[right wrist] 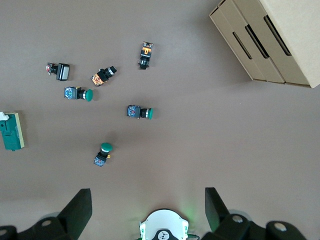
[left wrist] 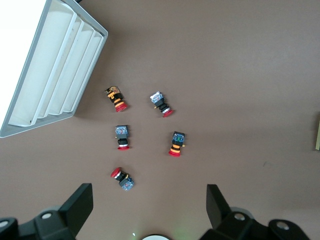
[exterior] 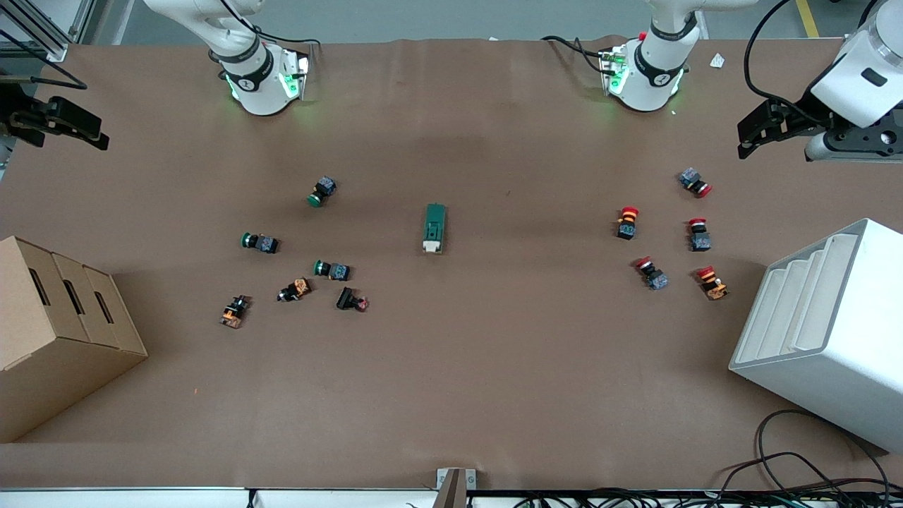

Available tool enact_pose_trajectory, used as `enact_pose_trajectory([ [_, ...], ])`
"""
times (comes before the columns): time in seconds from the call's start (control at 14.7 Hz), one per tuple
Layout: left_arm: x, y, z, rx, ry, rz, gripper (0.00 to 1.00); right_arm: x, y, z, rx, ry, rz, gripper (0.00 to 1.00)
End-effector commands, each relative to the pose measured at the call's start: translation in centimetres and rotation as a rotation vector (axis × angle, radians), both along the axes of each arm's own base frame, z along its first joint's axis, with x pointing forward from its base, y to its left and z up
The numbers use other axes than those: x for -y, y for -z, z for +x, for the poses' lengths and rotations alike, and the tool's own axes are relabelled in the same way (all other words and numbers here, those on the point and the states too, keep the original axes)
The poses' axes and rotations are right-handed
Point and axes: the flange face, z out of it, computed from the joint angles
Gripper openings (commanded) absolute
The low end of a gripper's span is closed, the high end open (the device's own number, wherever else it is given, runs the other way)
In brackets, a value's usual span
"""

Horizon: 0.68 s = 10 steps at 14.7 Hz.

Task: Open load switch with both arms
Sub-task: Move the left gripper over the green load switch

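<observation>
The load switch (exterior: 434,228), a dark-green block with a white lever end, lies alone mid-table, lever end toward the front camera. In the right wrist view the load switch (right wrist: 11,131) sits at the frame's edge, well away from the fingers. My right gripper (exterior: 88,134) hangs open and empty over the right arm's end of the table; in its own view the right gripper (right wrist: 147,205) frames bare table and its base. My left gripper (exterior: 751,141) hangs open and empty over the left arm's end, and the left gripper (left wrist: 149,202) looks down on red buttons.
Green, orange and black push buttons (exterior: 331,269) are scattered toward the right arm's end, red-capped ones (exterior: 627,222) toward the left arm's end. A cardboard box (exterior: 56,324) and a white slotted rack (exterior: 825,317) stand at the table's two ends.
</observation>
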Motion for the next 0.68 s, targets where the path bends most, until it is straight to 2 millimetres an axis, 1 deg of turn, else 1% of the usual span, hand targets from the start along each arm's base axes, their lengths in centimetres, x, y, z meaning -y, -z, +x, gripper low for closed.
enact_pose_trajectory([
  [0.0,0.1,-0.5,0.2,-0.007,0.001,-0.013,1.0,0.5,-0.2,-1.0,0.01,0.028,0.024,1.0],
  [0.14,0.7,-0.9,0.1,0.005,0.009,-0.008,1.0,1.1,0.1,-1.3,0.011,0.042,0.047,1.0],
  [0.2,1.3,-0.6,0.7,0.005,0.018,-0.011,1.0,1.1,0.2,-1.3,0.014,0.039,0.047,1.0],
  [0.27,2.5,0.1,1.6,-0.006,0.036,-0.014,1.0,1.2,0.1,-1.4,0.022,0.034,0.048,1.0],
  [0.41,5.8,1.5,1.7,-0.011,0.09,-0.013,1.0,1.2,-0.1,-1.1,0.043,0.032,0.047,1.0],
  [0.48,7.8,2.7,1.9,-0.015,0.119,-0.015,1.0,1.1,-0.2,-1.0,0.054,0.03,0.047,1.0],
  [0.61,12.7,5.3,1.7,-0.014,0.122,-0.02,1.0,1.1,-0.3,-0.8,0.068,0.026,0.044,1.0],
])
